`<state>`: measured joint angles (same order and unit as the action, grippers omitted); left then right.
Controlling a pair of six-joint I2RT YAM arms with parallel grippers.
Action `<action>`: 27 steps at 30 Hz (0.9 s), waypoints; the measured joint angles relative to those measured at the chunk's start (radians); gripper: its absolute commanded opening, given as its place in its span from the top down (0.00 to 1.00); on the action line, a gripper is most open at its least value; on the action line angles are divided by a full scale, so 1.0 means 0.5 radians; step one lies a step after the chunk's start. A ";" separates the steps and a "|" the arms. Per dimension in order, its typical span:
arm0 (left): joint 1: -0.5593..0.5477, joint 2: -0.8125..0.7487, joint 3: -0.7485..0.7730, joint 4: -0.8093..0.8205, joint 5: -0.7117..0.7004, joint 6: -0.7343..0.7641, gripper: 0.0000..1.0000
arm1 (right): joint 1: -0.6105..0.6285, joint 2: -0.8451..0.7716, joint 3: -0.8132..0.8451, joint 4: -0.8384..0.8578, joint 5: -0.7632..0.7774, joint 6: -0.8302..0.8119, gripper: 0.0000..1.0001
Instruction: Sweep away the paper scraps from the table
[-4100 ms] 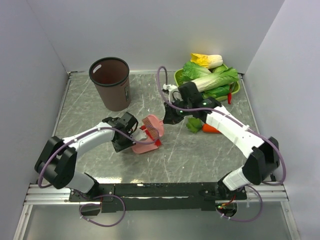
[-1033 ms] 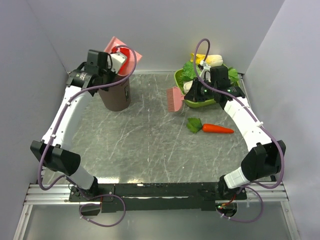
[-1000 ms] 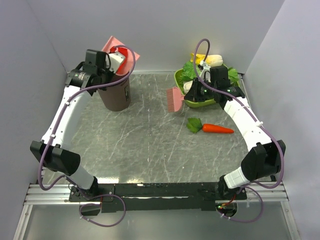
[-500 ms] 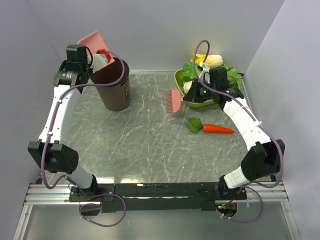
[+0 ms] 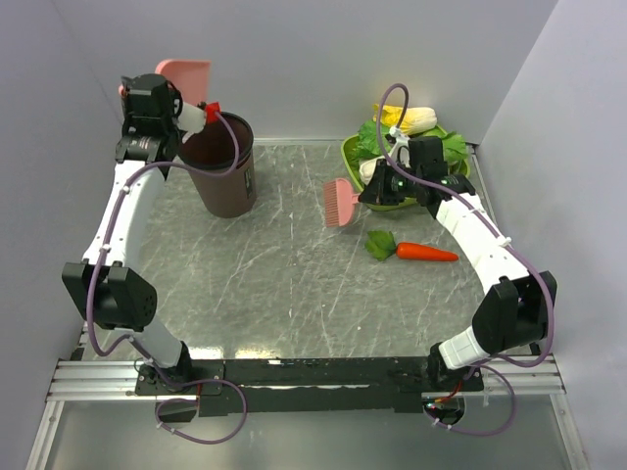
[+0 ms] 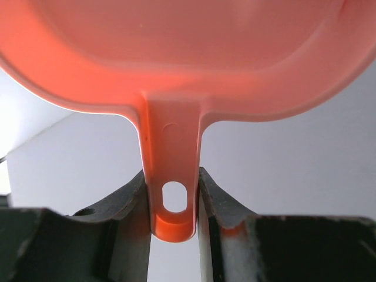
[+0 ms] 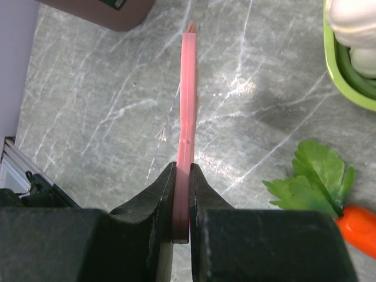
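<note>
A grey marble-veined worktop (image 5: pixel 294 284) lay boxed in by plain pale walls, with a black rail (image 5: pixel 313 372) along its near edge where both arms were bolted.

At the far left corner the left arm reached up high. Its left pincer (image 6: pixel 173 202) pinched the handle of a pink dustpan (image 5: pixel 184 73). In the wrist view the two dark fingers pressed against either side of the handle near its hanging hole, and the pan filled the top of that view. The dustpan was held up against the back wall, above and to the left of a brown bin (image 5: pixel 223 171). The bin stood upright on the worktop in the far left part. A small red clump, the paper scraps (image 5: pixel 212 111), showed at the bin's far rim, just below the dustpan. Whether it rested on the rim or hung in the air could not be told.

Near the middle of the far half, a pink brush (image 5: pixel 340 203) hung head-down over the worktop, and whether its bristles touched the surface was unclear. The right pincer (image 7: pixel 183 200) was clamped on the brush's thin handle, which the wrist view showed edge-on.

Just behind that pincer, a green basket (image 5: pixel 348 152) of leafy vegetables sat in the far right corner. An orange carrot (image 5: pixel 426 253) with its green leaf lay on the worktop nearer the arms, apart from the brush.
</note>
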<state>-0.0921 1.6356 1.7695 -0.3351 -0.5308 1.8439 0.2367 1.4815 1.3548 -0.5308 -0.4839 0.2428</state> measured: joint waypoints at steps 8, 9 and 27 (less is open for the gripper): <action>0.006 -0.054 -0.143 0.163 -0.001 0.168 0.99 | 0.000 -0.001 -0.025 -0.002 0.001 0.000 1.00; 0.007 -0.056 -0.163 0.162 -0.002 0.169 0.99 | 0.000 -0.001 -0.025 -0.002 0.000 0.000 1.00; -0.094 0.011 0.659 -0.849 0.126 -1.386 0.99 | 0.000 -0.001 -0.024 -0.047 0.041 -0.125 1.00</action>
<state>-0.1390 1.6413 2.0991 -0.7597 -0.4679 1.1511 0.2367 1.4811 1.3426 -0.5541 -0.4633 0.1802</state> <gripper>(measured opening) 0.341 0.156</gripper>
